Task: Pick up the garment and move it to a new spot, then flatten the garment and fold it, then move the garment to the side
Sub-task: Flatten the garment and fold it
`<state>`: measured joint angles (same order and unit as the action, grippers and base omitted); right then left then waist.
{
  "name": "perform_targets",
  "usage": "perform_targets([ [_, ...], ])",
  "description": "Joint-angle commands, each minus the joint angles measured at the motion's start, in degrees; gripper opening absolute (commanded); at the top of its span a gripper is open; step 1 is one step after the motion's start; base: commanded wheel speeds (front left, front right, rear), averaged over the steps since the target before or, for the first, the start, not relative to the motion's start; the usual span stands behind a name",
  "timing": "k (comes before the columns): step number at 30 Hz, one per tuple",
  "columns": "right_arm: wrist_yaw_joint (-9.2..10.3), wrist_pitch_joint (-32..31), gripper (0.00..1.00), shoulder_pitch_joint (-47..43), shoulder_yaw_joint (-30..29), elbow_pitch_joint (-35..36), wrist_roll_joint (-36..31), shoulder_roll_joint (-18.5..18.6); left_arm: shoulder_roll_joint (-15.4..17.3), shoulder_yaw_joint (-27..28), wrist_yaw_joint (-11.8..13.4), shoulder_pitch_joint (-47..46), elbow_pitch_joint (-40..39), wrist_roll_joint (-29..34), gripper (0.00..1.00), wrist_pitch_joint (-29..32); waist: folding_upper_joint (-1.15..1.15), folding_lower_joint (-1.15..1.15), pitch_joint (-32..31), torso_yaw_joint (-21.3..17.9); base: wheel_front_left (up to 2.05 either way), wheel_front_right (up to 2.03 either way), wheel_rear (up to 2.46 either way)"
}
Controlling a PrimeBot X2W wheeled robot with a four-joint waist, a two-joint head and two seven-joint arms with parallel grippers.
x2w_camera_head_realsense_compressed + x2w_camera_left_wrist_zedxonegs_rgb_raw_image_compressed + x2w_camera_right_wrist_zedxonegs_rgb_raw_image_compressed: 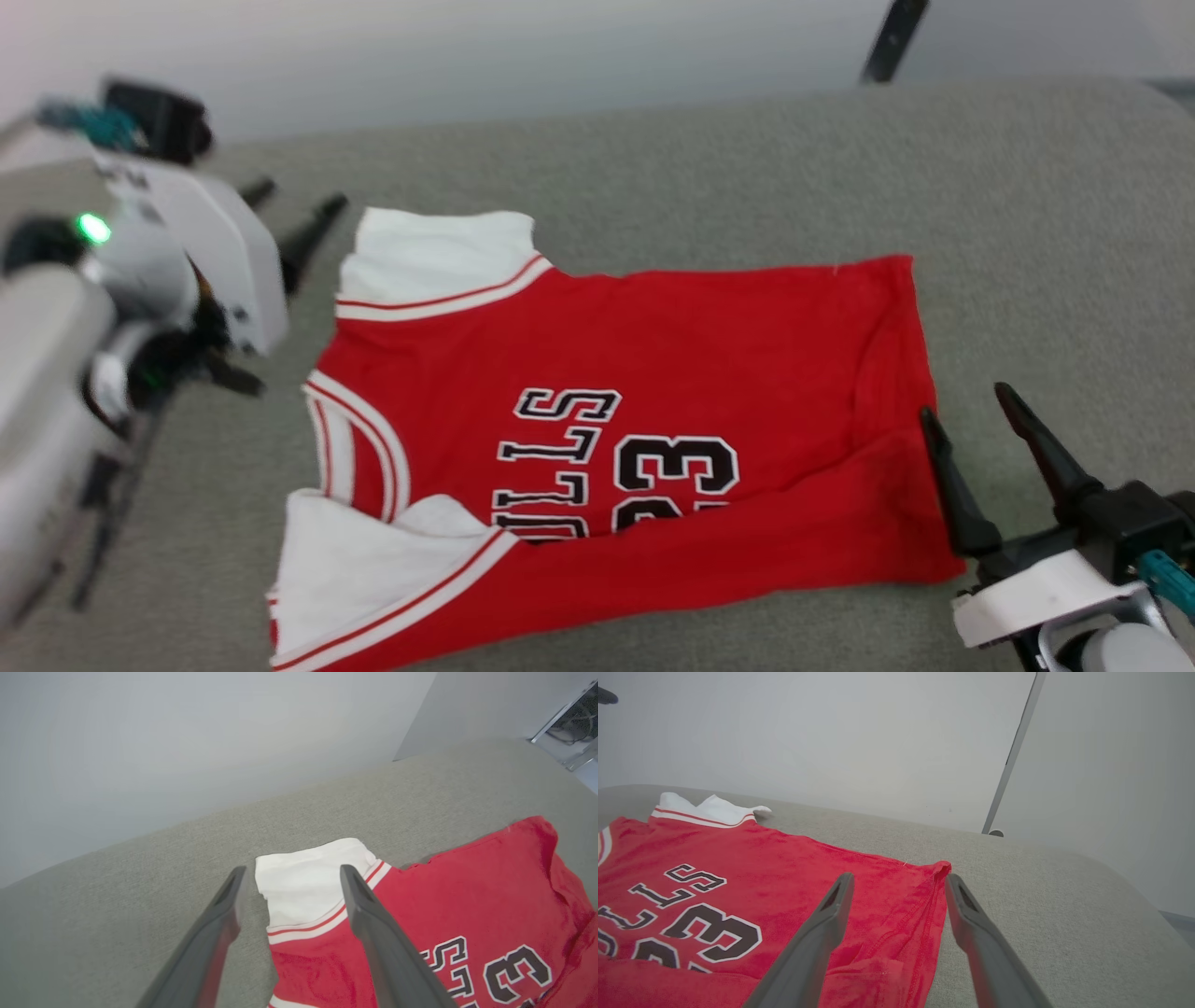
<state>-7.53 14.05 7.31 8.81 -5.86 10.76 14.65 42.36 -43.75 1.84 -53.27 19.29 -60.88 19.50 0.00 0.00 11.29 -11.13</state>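
Grey fabric surface [709, 168] carries red BULLS jersey [672, 355], near edge folded over; left tool [301, 194] spread wide, empty, beside white sleeve [434, 247]; right tool [963, 399] likewise at hem [920, 373].

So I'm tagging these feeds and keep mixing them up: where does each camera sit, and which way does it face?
Head view: on the robot's head, facing forward and down at the shirt on the grey cushion; left jaws upper left, right jaws lower right, both open.
Left wrist view: on the left wrist, facing along its open jaws at the far white sleeve.
Right wrist view: on the right wrist, facing along its open jaws at the shirt's hem.
Shared: both wrist views show that sleeve.
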Motion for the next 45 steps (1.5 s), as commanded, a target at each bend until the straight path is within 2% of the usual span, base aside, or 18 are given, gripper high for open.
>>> perform_targets([
  [1,0.10,0.3,1.00,1.0,0.4,-0.2,0.0,-0.5,0.3,-0.2,-0.8,-1.8,0.8,0.8,1.00,1.0,0.00,0.00,5.3,-4.8,0.00,0.00,0.00],
  [9,0.10,1.1,1.00,3.1,1.3,-1.0,-0.3,-2.7,1.2,-2.8,-5.9,-12.5,8.4,2.3,1.00,11.3,0.00,0.00,11.3,-8.1,0.00,0.00,0.00],
  [16,0.10,1.2,1.00,4.4,2.1,-0.3,0.2,-4.1,1.1,-5.4,-8.0,-18.4,13.4,3.5,1.00,18.3,0.00,0.00,15.3,-9.8,0.00,0.00,0.00],
  [22,0.10,1.2,1.00,4.7,2.5,-0.2,0.5,-4.9,1.4,-7.7,-9.0,-21.3,15.9,4.4,1.00,21.3,0.00,0.00,17.4,-10.5,0.00,0.00,0.00],
  [32,0.10,1.2,1.00,5.3,3.4,-0.2,1.2,-4.9,0.8,-11.1,-9.0,-22.5,22.3,5.0,1.00,27.0,0.00,0.00,18.7,-10.3,0.00,0.00,0.00],
  [45,0.10,1.2,1.00,6.4,4.7,-0.9,1.5,-4.9,-2.3,-14.2,-4.9,-24.6,29.7,5.0,1.00,39.5,0.00,0.00,19.8,-11.1,0.00,0.00,0.00],
])
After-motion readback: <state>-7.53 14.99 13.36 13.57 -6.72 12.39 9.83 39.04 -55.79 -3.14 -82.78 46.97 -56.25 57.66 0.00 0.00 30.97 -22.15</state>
